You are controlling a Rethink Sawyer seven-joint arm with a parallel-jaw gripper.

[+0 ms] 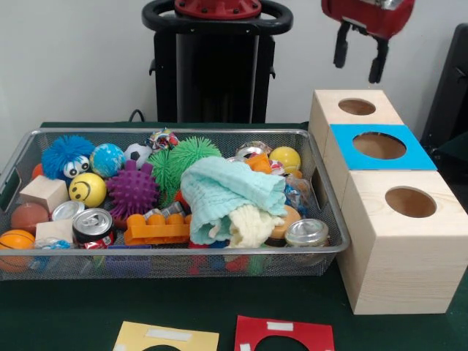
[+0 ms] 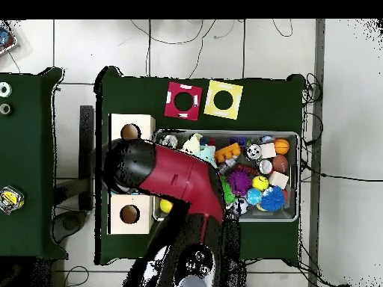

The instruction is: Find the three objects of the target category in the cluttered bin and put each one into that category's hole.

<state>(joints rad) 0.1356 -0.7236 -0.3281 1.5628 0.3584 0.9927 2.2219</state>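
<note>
I am holding my pincer point(image 1: 358, 58) empty with fingers parted, high above the middle wooden box point(image 1: 351, 110), at 1 o'clock from the bin point(image 1: 322, 245). Hovering here is keeping it clear of the clutter. The bin is sitting just beside the boxes, at their 9 o'clock; a pale green cloth point(image 1: 234, 191) is covering items, probably needing searching beneath

bin point(image 1: 325, 191) | silver wire-mesh basket, rounded rim | flat on table, beside wooden boxes point(image 1: 395, 219) | full of clutter
</note>
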